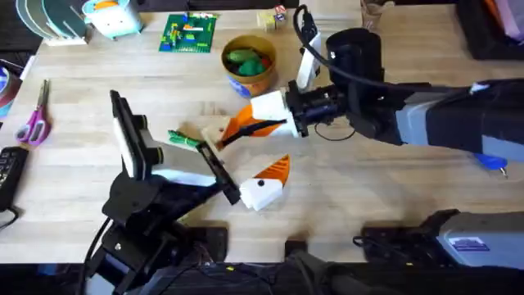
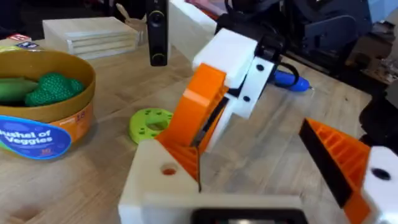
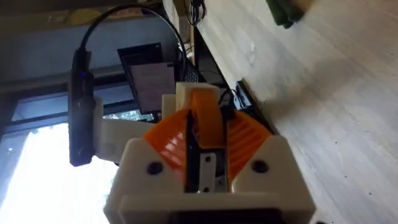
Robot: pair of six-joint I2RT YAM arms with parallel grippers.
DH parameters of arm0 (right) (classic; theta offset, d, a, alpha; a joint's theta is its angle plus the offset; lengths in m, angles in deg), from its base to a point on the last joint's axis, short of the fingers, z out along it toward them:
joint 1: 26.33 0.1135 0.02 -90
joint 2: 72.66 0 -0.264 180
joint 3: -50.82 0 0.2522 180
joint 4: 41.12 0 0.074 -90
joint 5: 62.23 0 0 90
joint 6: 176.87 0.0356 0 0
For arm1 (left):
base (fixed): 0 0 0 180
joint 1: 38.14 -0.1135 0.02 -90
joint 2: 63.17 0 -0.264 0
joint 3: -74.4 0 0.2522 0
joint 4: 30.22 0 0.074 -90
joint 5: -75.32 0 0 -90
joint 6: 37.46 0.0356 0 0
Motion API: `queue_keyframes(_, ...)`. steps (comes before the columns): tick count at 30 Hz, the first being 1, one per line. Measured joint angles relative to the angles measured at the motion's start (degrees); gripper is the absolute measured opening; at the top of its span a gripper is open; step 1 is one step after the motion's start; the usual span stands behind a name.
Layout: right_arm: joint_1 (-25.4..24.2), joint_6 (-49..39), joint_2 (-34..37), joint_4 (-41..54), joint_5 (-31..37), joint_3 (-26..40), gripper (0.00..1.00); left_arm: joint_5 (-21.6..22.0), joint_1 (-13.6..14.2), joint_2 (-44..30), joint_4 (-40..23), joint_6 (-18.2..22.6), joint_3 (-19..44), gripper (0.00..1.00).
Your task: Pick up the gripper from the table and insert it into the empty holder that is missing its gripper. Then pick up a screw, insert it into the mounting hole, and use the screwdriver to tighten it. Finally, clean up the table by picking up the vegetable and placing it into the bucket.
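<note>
Right fingers [image 1: 246, 127] pinching gripper [image 2: 199, 109], bucket [image 1: 249, 64] holding green veggies [image 1: 247, 59]

— Where was the orange gripper [image 1: 242, 123]?
— It was pressed against the white holder [image 1: 214, 135], at mid-table.
— And the vegetable [image 1: 185, 140]?
— It lay flat just beside the holder. The tan bucket [image 1: 250, 75] stood upright behind, with green toys inside.

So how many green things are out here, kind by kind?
Toy vegetables in the bucket: 2
Loose vegetable stalk: 1
Brick plate: 1
Yellow-green disc: 1
Total: 5
</note>
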Motion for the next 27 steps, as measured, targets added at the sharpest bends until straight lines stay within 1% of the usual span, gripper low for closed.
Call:
queue_keyframes(2,0.0,0.0,0.1,0.0,-0.1,0.0,0.296,-0.2,0.0,0.0,0.0,0.0,0.0,0.992)
queue_keyframes(5,0.5,-0.1,0.4,0.1,-1.1,0.0,0.313,-2.1,0.4,0.0,0.1,0.3,0.0,0.992)
queue_keyframes(13,0.6,-0.2,0.5,0.3,-1.8,0.0,0.384,-2.6,0.4,0.0,0.1,0.5,0.0,0.993)
queue_keyframes(27,0.6,-0.4,0.5,0.4,-2.7,0.0,0.459,-3.1,0.4,0.0,0.1,1.1,0.0,0.993)
